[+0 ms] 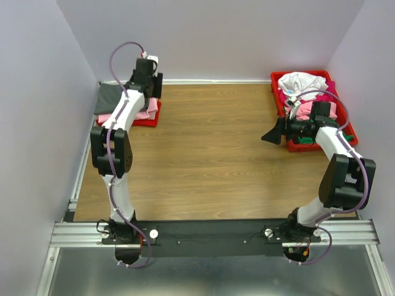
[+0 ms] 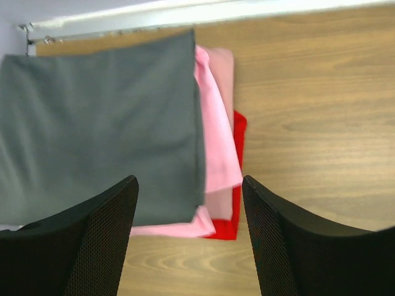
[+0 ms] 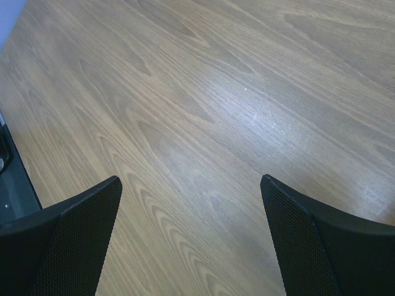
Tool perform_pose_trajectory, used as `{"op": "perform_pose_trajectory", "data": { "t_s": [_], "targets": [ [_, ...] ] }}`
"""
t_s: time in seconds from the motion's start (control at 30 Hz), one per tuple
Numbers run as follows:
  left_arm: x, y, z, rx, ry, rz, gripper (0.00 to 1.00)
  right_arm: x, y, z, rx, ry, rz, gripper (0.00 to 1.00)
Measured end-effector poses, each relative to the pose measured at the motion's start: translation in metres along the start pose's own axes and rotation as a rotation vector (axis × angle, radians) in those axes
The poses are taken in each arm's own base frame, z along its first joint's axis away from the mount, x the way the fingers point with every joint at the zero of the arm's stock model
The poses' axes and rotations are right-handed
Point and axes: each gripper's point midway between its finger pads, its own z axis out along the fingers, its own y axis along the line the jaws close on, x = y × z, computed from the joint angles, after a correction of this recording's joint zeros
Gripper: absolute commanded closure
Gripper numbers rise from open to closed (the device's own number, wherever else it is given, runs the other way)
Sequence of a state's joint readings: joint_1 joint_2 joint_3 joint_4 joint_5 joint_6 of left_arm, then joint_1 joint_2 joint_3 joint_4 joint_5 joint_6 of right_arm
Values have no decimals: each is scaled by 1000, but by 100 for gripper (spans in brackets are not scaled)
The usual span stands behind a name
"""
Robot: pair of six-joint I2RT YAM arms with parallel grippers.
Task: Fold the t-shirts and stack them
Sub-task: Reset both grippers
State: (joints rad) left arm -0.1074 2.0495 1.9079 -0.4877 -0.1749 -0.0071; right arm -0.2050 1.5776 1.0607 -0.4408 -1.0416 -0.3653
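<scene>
A folded dark grey t-shirt point(image 2: 99, 123) lies on top of folded pink t-shirts point(image 2: 216, 142) on a red tray point(image 2: 237, 132) at the far left; the stack also shows in the top view point(image 1: 114, 98). My left gripper point(image 2: 190, 185) is open and empty, above the right side of that stack. A heap of unfolded t-shirts, white point(image 1: 302, 82) and pink point(image 1: 305, 111), fills the red tray point(image 1: 349, 126) at the far right. My right gripper point(image 1: 271, 135) is open and empty over bare table, left of that tray.
The wooden table point(image 1: 210, 154) lies between the two trays. A white rail point(image 2: 185, 15) runs along the back wall. Purple walls stand at left, right and back. A metal rail point(image 1: 210, 233) carries both arm bases at the near edge.
</scene>
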Motion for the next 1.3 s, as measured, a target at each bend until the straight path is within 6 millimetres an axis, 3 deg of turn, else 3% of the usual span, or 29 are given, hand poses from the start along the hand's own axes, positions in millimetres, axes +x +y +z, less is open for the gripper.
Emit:
{"op": "perform_pose_trajectory", "data": {
  "t_s": [0.1, 0.17, 0.2, 0.23, 0.3, 0.37, 0.43, 0.5, 0.63, 0.73, 0.9, 1.1, 1.3],
  "targets": [
    [28, -22, -10, -14, 24, 46, 20, 1, 0, 0, -1, 3, -9, 0],
    [50, -31, -39, 18, 37, 59, 9, 1, 1, -2, 5, 7, -27, 0],
    [53, -34, -50, 38, 19, 51, 9, 1, 1, -3, 9, 8, -33, 0],
    [49, -32, -78, 67, -33, 32, 9, -3, 2, -6, 26, 5, -58, 0],
    [39, -31, -111, 133, -138, -23, 9, -9, 2, -13, 73, 2, -104, 0],
    [18, -22, -177, 213, -311, -83, 6, -21, 2, -27, 164, -9, -168, 0],
    [-2, -9, -220, 226, -464, -116, 1, -37, 0, -47, 299, -28, -222, 0],
    [-7, 4, -278, 232, -631, -137, 2, -53, -4, -67, 437, -60, -250, 0],
    [13, 12, -328, 233, -773, -152, 1, -76, -10, -108, 689, -145, -216, 0],
    [26, 12, -332, 234, -794, -155, 2, -87, -9, -133, 829, -236, -174, 0],
    [50, 5, -300, 238, -699, -150, 4, -85, -12, -167, 1022, -351, -95, 0],
    [74, -4, -277, 259, -626, -145, 4, -62, -22, -178, 1127, -354, -26, 0],
    [72, -6, -280, 274, -640, -141, 4, -56, -24, -185, 1173, -358, -14, 1]
  ]
}}
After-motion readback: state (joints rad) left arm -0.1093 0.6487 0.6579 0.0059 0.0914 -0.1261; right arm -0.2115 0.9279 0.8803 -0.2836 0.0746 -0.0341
